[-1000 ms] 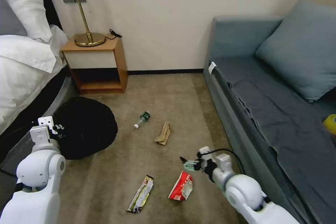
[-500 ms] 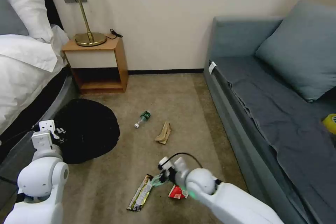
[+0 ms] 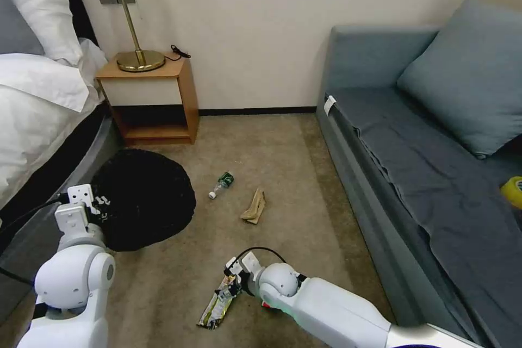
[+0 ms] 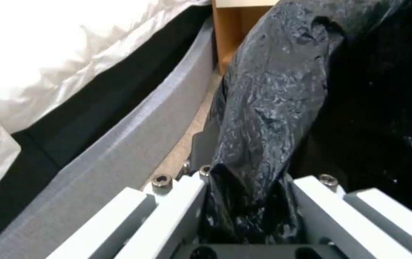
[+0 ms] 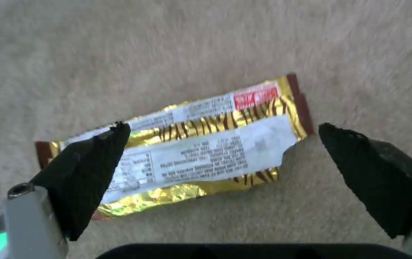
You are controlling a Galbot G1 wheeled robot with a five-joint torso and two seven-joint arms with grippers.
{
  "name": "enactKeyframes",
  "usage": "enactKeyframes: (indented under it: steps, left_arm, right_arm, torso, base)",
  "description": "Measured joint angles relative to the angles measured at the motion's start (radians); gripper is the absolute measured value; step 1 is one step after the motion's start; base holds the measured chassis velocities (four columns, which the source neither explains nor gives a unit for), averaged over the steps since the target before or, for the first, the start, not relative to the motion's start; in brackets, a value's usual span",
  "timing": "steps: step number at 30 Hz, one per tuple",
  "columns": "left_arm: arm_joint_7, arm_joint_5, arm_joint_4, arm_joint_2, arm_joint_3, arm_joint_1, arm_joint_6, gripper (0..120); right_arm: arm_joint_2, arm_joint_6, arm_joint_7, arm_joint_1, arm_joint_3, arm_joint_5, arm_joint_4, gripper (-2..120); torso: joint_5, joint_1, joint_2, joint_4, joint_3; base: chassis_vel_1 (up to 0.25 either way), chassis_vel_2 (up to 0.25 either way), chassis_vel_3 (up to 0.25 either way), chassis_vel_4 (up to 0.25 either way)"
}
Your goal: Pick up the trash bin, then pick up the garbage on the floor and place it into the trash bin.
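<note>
Snack wrapper (image 5: 191,151): glossy gold foil, creased, printed white panels; lies on carpet (image 3: 283,152), a matt, short-piled beige weave. Trash bin (image 3: 142,198) liner: crinkly black plastic film, faint sheen. Right gripper (image 5: 220,158) pads: matt black, rough-edged. Nightstand (image 3: 149,98) beyond the bin: smooth wood.

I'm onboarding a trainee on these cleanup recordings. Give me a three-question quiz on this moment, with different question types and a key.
1. True or false: the right hand is closed on the snack wrapper.
2. What does the left hand hold? A) lamp B) the trash bin's black bag C) pillow
3. Fill in: the clear bottle lies on the ____.

Key:
1. False: its fingers are spread above the wrapper.
2. B.
3. Carpet, beside the crumpled tan paper.
</note>
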Motion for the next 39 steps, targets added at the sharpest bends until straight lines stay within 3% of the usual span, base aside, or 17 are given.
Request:
enactKeyframes:
  steps: [15, 26, 39]
  left_arm:
    - [0.005, 0.002, -0.001, -0.002, 0.012, -0.005, -0.005, 2]
    - [0.008, 0.005, -0.003, -0.010, 0.017, 0.001, -0.007, 2]
    - [0.009, 0.013, -0.008, -0.024, 0.020, 0.003, -0.010, 2]
  right_arm:
    - [0.039, 0.028, -0.014, -0.001, 0.003, -0.047, -0.145, 100]
    - [0.053, 0.041, -0.028, -0.010, 0.005, -0.065, -0.171, 100]
    - [0.032, -0.006, 0.003, -0.021, -0.013, 0.021, 0.009, 100]
  torso:
    - [0.0001, 0.000, 0.000, 0.0000, 0.000]
    - [0.0000, 0.000, 0.000, -0.0002, 0.000]
    - [0.0003, 0.000, 0.000, 0.0002, 0.000]
  base:
    - [0.000, 0.000, 0.000, 0.000]
    - [0.000, 0.000, 0.000, 0.000]
    - [0.000, 0.000, 0.000, 0.000]
